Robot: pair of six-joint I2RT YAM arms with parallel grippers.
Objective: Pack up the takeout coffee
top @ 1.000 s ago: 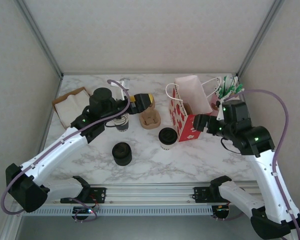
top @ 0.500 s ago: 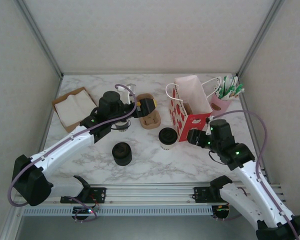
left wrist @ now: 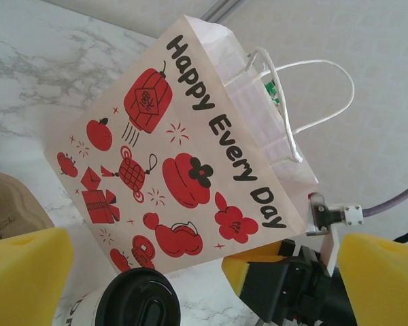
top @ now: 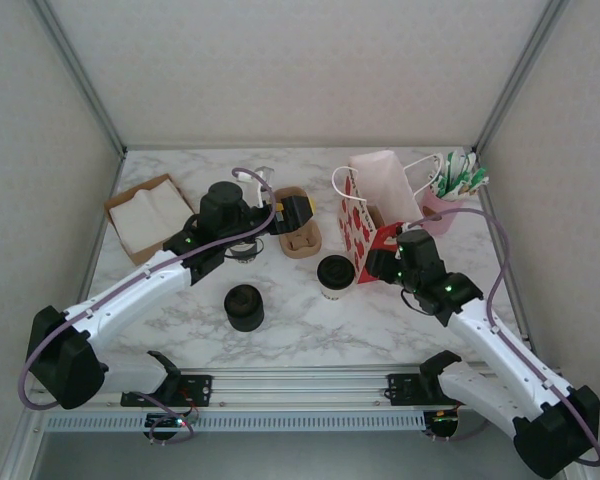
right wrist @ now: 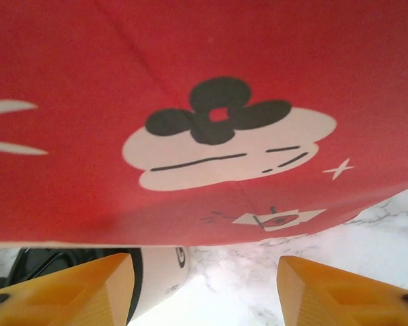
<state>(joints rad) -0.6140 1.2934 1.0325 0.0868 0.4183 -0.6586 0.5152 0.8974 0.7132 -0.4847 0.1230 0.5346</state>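
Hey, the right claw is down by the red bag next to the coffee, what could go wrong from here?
The right claw sits low, close to the paper bag, so it may shove or tip it. The takeout coffee stands close beside the bag; closing there could pinch paper or knock the cup over.

Approach room around the takeout coffee [top: 334,275]: bare marble table [top: 310,330] on its near and left sides, bag [top: 380,210] just beside its right, cup carrier [top: 300,237] beyond.
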